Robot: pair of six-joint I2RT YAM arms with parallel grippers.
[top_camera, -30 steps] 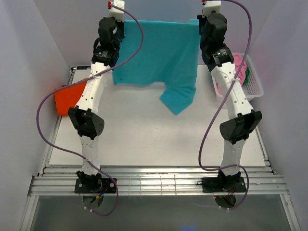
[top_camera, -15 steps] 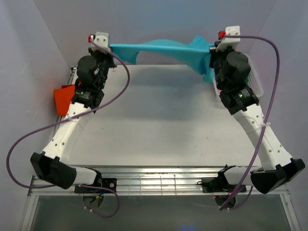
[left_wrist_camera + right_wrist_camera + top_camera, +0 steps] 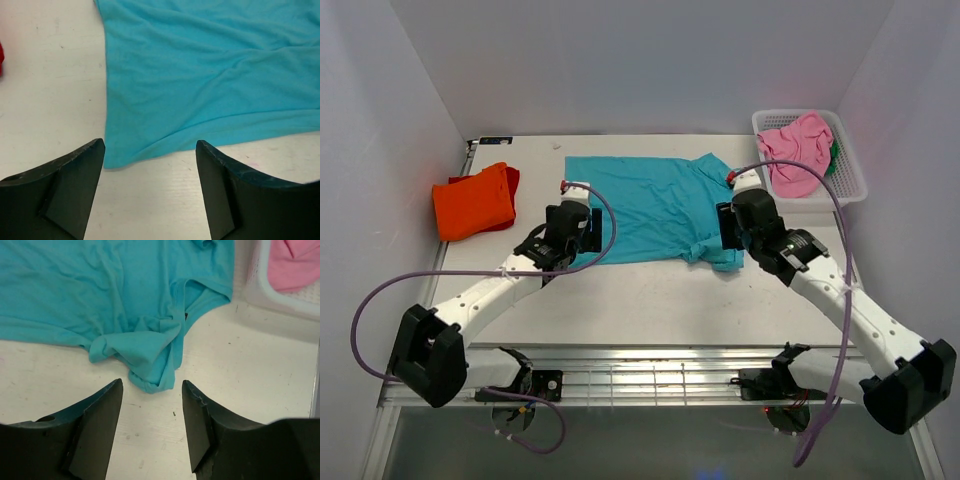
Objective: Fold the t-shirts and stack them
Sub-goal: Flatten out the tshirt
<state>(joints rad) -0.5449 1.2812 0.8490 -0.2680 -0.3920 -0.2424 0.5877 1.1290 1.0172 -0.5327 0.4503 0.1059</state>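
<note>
A teal t-shirt (image 3: 640,205) lies spread on the table, its right sleeve bunched (image 3: 150,357) at the near right corner. My left gripper (image 3: 584,232) is open just short of the shirt's near left corner (image 3: 117,155), with that corner showing between its fingers (image 3: 150,146). My right gripper (image 3: 727,226) is open too, its fingers either side of the crumpled sleeve's tip (image 3: 151,386) and apart from it. A folded orange t-shirt (image 3: 474,200) rests at the left. A pink t-shirt (image 3: 796,150) fills the basket, with a bit of green (image 3: 833,156) beside it.
The white lattice basket (image 3: 853,172) stands at the back right corner, and its wall (image 3: 257,287) shows in the right wrist view. White walls close in the table on three sides. Bare table runs along the near edge in front of the shirt.
Both arms came down and forward from the back wall, laid the teal t-shirt flat on the table and let go. Both grippers went from shut to open.
</note>
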